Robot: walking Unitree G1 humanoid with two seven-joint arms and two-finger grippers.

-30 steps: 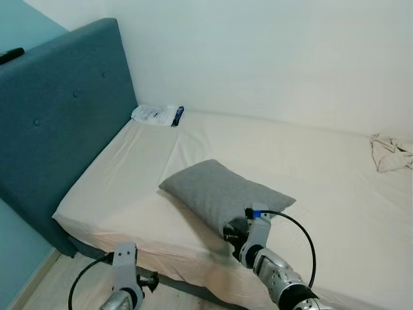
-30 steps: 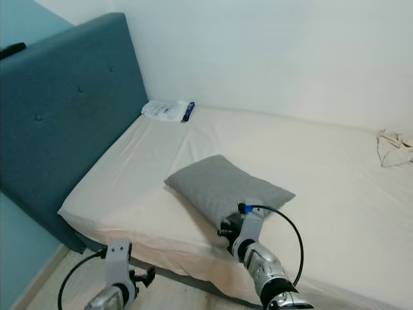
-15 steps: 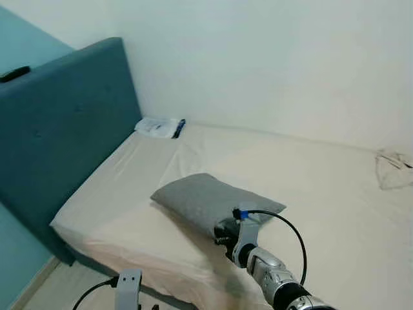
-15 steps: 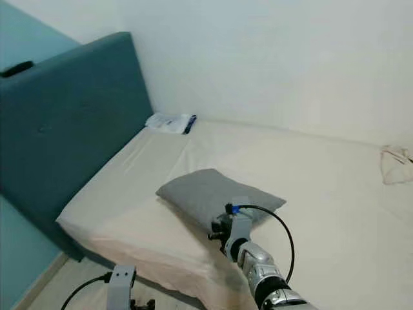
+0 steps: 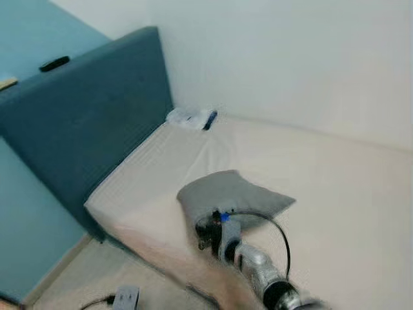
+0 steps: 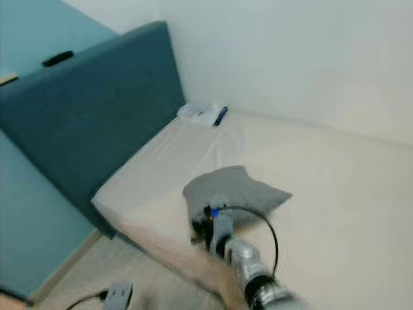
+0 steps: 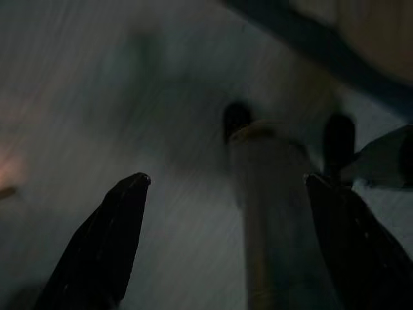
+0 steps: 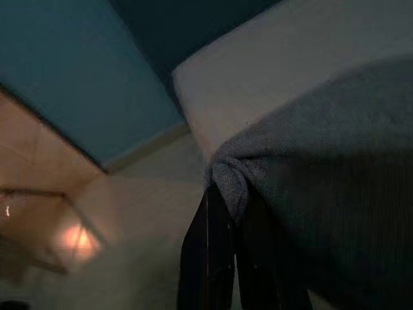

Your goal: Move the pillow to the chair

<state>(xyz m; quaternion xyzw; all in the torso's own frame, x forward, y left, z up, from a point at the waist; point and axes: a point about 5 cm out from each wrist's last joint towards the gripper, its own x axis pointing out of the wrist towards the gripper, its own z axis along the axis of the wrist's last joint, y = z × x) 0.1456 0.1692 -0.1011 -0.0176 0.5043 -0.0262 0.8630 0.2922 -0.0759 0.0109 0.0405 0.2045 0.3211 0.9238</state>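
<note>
A grey pillow (image 5: 235, 196) lies near the front edge of the bed (image 5: 335, 174), partly lifted at its near corner. My right gripper (image 5: 205, 231) is shut on that corner; in the right wrist view the pillow (image 8: 335, 194) bunches between the black fingers (image 8: 213, 252). My left gripper (image 7: 222, 187) hangs low by the floor, its two black fingers (image 7: 110, 239) spread open with nothing between them. The left wrist (image 5: 126, 297) peeks in at the bottom of the head view.
A dark teal headboard (image 5: 84, 123) stands on the left, with a small black object (image 5: 54, 63) on top. A white packet (image 5: 190, 117) lies at the bed's far corner. Beige floor (image 5: 71, 278) runs along the bed side.
The camera has swung left and the picture is blurred. The pillow's near corner has been drawn further toward the bed edge, with the right gripper still shut on it.
</note>
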